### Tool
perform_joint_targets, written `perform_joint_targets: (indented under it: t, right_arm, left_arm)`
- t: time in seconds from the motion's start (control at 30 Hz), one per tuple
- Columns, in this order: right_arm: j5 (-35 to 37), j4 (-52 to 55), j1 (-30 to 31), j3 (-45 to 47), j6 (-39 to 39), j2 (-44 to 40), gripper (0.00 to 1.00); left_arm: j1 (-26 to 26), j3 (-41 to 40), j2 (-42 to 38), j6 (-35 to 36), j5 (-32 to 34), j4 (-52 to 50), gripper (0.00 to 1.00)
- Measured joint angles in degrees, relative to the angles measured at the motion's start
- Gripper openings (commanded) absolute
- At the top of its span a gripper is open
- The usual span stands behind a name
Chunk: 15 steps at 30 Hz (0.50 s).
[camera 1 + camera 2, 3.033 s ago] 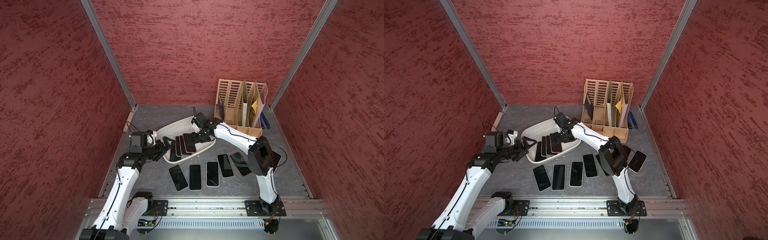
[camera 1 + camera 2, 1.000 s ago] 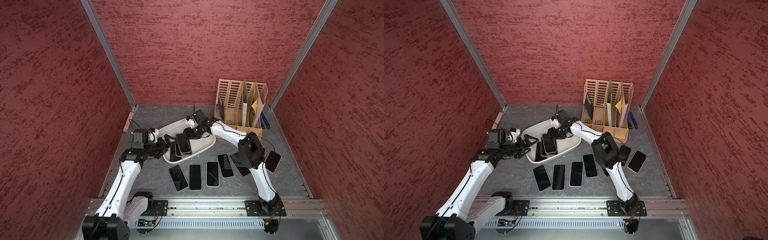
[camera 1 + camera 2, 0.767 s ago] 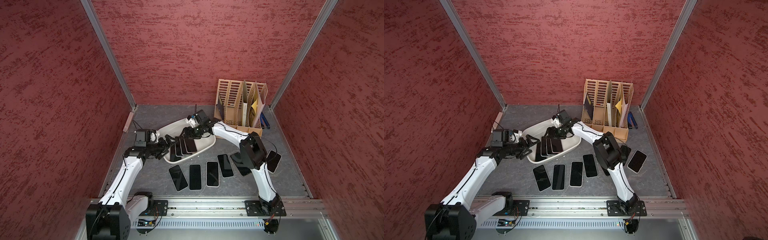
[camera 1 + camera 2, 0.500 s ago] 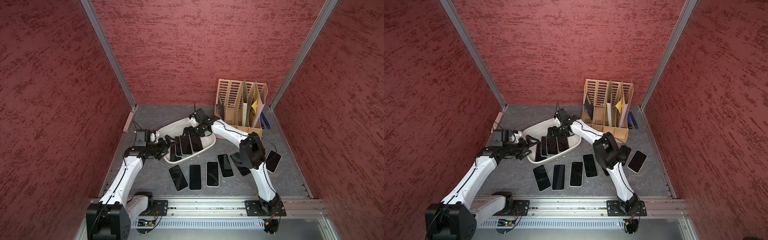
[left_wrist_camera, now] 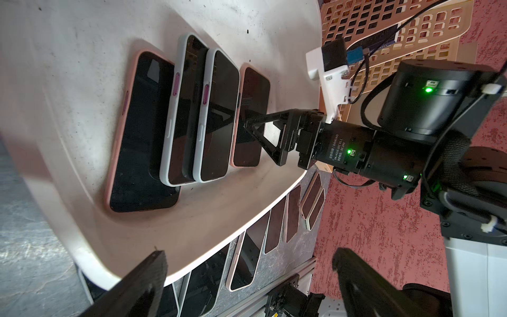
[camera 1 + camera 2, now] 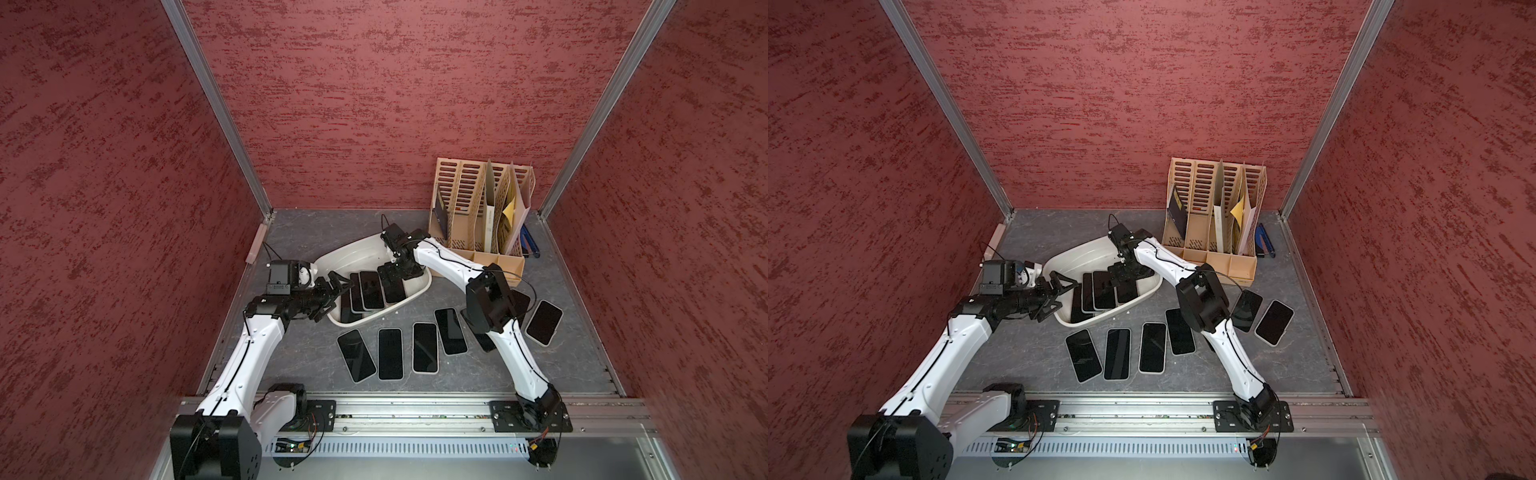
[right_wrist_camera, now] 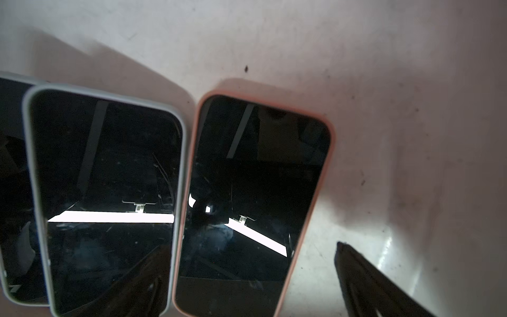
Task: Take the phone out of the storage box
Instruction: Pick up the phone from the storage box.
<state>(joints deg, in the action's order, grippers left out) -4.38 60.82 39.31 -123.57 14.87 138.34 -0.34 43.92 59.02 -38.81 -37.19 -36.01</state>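
Right gripper (image 7: 251, 245) has released the pink phone (image 7: 255, 178) into storage box (image 6: 353, 253).

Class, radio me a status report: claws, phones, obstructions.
Right claw open over pink-cased phone in storage box. Left claw open, empty, by box rim. White-cased phone tight alongside.

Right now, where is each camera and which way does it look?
Both top views: high over the front rail, looking down on the storage box, left gripper and right gripper.
Left wrist: on the left arm beside the box, looking across it at the right gripper; own fingertips show.
Right wrist: on the right arm, looking down at a pink-cased phone; own fingertips show.
Shared: both wrist views show that phone.
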Motion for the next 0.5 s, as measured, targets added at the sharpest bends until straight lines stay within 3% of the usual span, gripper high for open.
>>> perform_joint_targets:
  t: [0.5]
  right_arm:
    - [-0.37, 0.13, 0.26, 0.13, -0.09, 1.29, 0.98]
  left_arm:
    - [0.50, 0.00, -1.09, 1.14, 0.17, -2.56, 1.00]
